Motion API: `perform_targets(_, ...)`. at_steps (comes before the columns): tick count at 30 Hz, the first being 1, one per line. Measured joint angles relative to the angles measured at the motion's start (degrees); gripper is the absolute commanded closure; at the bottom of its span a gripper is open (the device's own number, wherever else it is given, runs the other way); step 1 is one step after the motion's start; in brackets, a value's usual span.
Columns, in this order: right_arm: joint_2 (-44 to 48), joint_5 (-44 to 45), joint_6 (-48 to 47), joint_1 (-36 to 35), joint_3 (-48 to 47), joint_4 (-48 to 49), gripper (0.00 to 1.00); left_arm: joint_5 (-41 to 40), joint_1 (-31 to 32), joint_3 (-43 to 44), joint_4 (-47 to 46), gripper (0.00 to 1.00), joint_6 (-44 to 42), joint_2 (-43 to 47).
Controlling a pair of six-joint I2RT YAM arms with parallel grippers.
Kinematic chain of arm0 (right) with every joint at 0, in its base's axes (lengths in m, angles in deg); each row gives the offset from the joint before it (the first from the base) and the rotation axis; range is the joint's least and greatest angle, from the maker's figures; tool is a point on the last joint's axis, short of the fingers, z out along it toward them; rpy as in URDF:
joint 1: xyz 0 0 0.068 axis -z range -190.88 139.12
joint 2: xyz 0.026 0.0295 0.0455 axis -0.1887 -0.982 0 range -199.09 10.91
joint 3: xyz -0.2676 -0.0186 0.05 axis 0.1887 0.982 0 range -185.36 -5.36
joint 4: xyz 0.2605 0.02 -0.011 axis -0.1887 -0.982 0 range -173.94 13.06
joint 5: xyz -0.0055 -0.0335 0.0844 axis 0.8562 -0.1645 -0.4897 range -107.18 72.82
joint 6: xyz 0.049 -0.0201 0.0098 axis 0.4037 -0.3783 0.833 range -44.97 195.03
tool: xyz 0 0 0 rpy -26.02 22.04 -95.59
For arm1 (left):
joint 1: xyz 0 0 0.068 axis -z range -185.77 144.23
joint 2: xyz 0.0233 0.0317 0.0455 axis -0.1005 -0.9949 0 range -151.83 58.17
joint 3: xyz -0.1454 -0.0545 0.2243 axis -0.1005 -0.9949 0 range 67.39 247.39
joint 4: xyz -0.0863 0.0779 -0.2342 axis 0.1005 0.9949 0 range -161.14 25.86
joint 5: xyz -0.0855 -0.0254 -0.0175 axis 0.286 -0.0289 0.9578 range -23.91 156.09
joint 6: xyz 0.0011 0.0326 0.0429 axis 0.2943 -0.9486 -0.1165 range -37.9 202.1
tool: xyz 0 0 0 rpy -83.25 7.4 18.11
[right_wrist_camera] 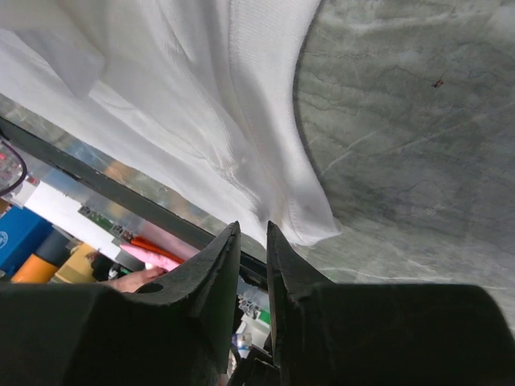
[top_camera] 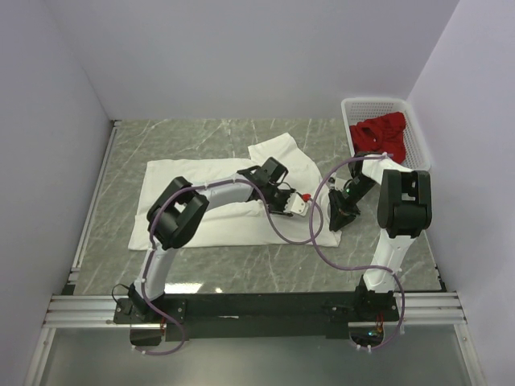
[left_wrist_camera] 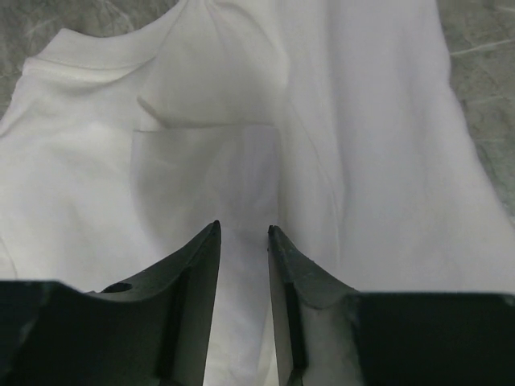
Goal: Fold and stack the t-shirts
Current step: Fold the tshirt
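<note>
Over the white t-shirt (top_camera: 201, 170) spread on the marbled table (top_camera: 201, 137), we see the left gripper (left_wrist_camera: 243, 229) with its fingers a narrow slit apart, pinching nothing. The right gripper (right_wrist_camera: 252, 227), likewise barely parted and empty, sits just beside the shirt's hem. The red t-shirt (top_camera: 378, 131) lies crumpled in the basket (top_camera: 372, 103).

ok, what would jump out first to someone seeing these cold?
The white t-shirt spread across the middle of the grey marbled table, with the left gripper and right gripper both down over its right end. Next comes the red t-shirt, bunched in the white basket at the far right corner, not yet laid out.
</note>
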Motion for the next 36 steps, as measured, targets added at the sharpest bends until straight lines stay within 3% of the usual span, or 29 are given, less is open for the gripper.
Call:
perform_targets(3, 0.0, 0.17, -0.09, 0.0, 0.0, 0.0, 0.73, -0.85, 0.17, 2.36, 0.48, 0.67, 0.87, -1.75)
perform_targets(10, -0.02, 0.2, -0.24, 0.02, 0.0, 0.0, 0.73, -1.09, 0.11, 3.32, 2.69, 0.58, -1.36, -2.69)
perform_targets(26, -0.44, 0.22, -0.26, 0.31, 0.0, 0.0, 0.73, -0.9, 0.52, 4.24, 7.13, 0.59, -8.22, -2.69)
perform_targets(27, -0.48, 0.22, -0.24, 0.31, 0.0, 0.0, 0.73, -1.01, 0.61, 4.42, 7.58, 0.6, -8.39, -2.69)
perform_targets(31, -0.63, 0.22, -0.24, 0.31, 0.0, 0.0, 0.73, -1.33, 0.98, 5.86, 10.38, 0.82, -8.55, -3.43)
perform_targets(36, -1.16, 0.81, -0.15, 0.31, 0.07, 0.09, 0.73, -0.9, 0.79, 8.37, 12.15, 0.94, -7.78, -4.83)
